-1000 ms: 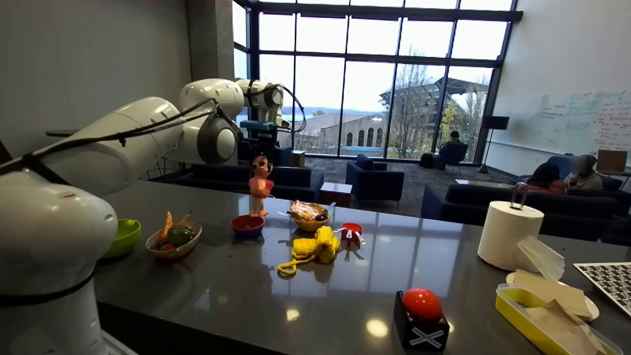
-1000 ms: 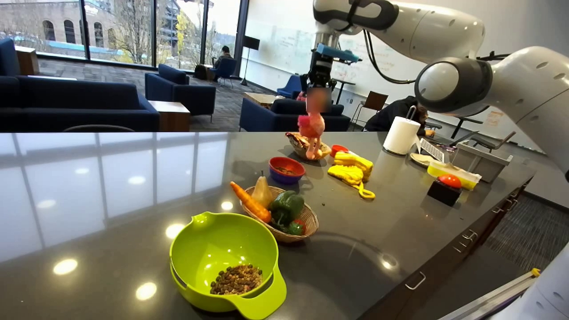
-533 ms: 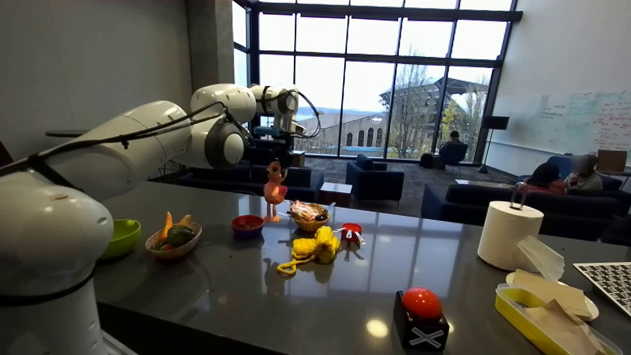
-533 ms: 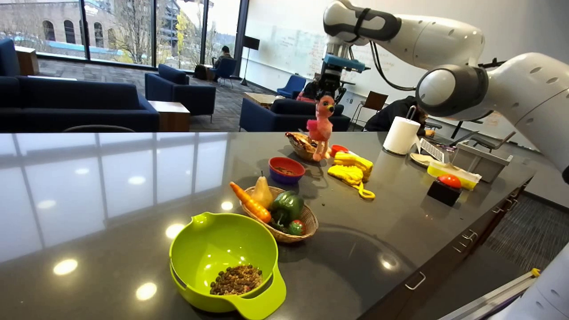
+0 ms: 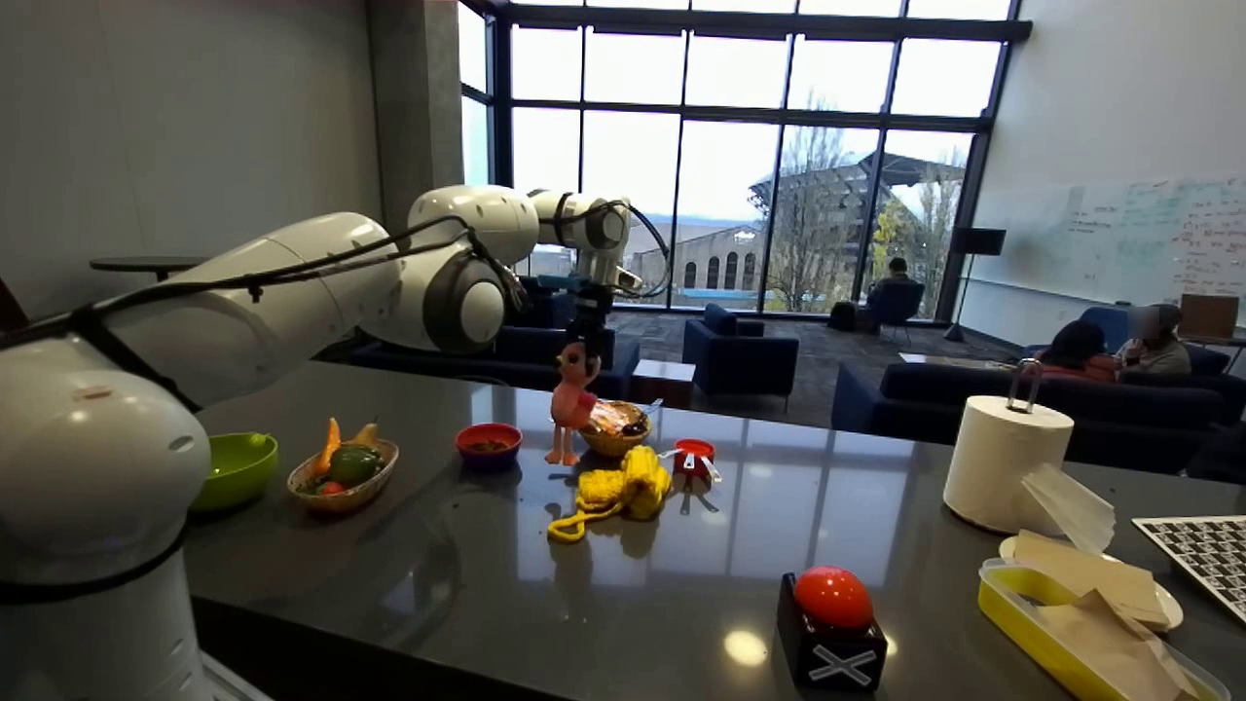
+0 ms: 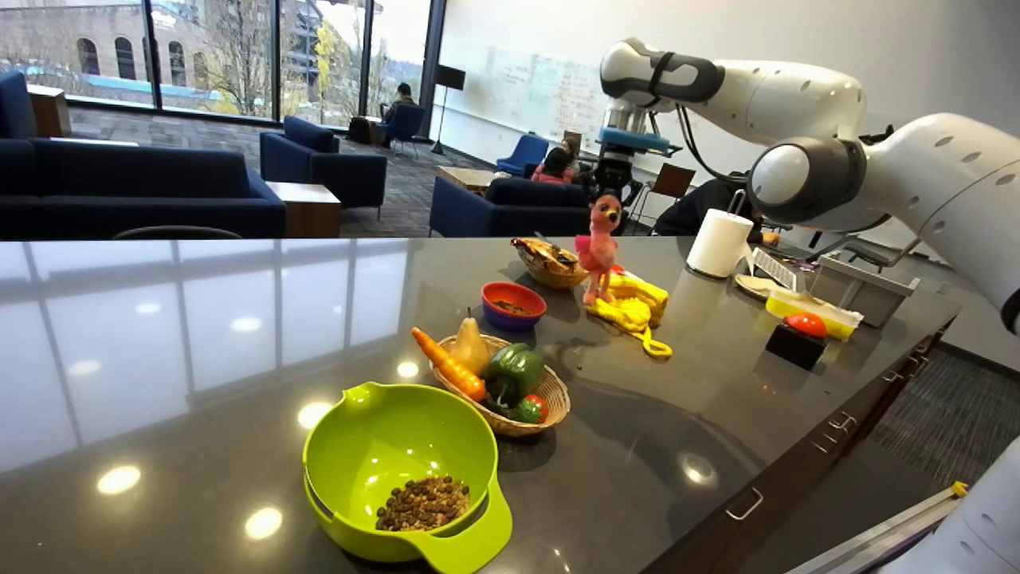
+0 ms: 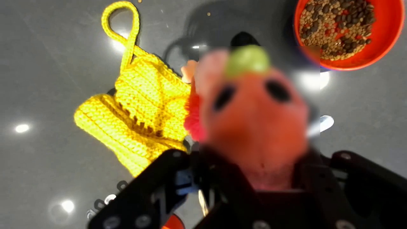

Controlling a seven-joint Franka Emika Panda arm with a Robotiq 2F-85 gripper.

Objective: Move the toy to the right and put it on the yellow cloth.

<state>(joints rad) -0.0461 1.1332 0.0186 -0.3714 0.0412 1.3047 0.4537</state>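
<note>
- Evidently the gripper is pinching the toy, a pink long-legged bird, around the head from behind; its jaws are pressing in from both sides.
- That high grip is leaving the legs dangling and the body roughly upright, presumably for a feet-first landing.
- The toy is hanging above the counter, between the red-and-purple bowl and the yellow cloth. In the wrist view one foot is showing just off the cloth's edge, so a small sideways shift is probably needing to come before any lowering.
- The cloth is lying folded, one lump standing taller, its loop trailing off; such a bunched bed is likely offering uneven footing.
- In the wrist view the blurred head is hiding the other foot and most of the body.
- In both exterior views, how high the feet are hanging is proving hard to tell.
</note>
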